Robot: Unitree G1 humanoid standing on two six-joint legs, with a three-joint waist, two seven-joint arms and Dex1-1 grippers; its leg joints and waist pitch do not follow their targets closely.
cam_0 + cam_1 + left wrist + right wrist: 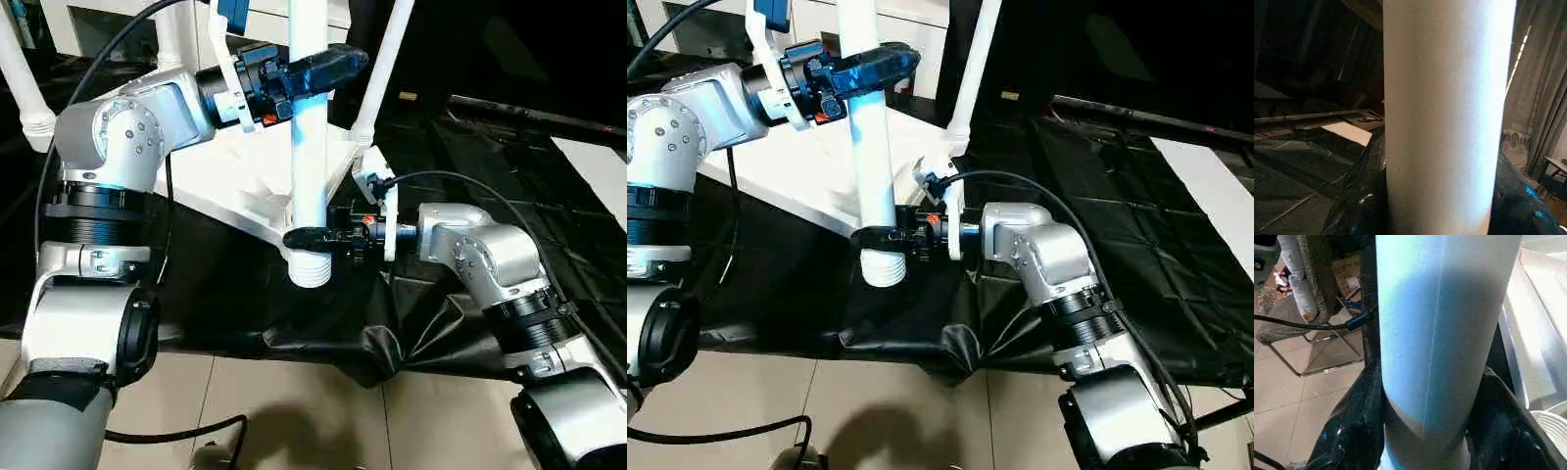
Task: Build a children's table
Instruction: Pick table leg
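The children's table's white tabletop [230,171] lies underside up on the black-sheeted worktable. One white tube leg [309,157] is held upright in the air at its near corner, with the threaded end [311,267] low by the table's front edge. My left gripper [325,67] is shut on this leg high up, its black fingers [1359,196] hugging the tube. My right gripper [300,238] is shut on the same leg just above the thread, with fingers [1352,431] pressed on both sides. Other legs [385,64] rise from the tabletop's far corners.
The worktable's black sheet [490,127] hangs over the front edge above a tiled floor [294,411]. A long flat white board [598,162] lies at the far right. Another white leg [24,88] stands at the left edge. Black cables loop over both forearms.
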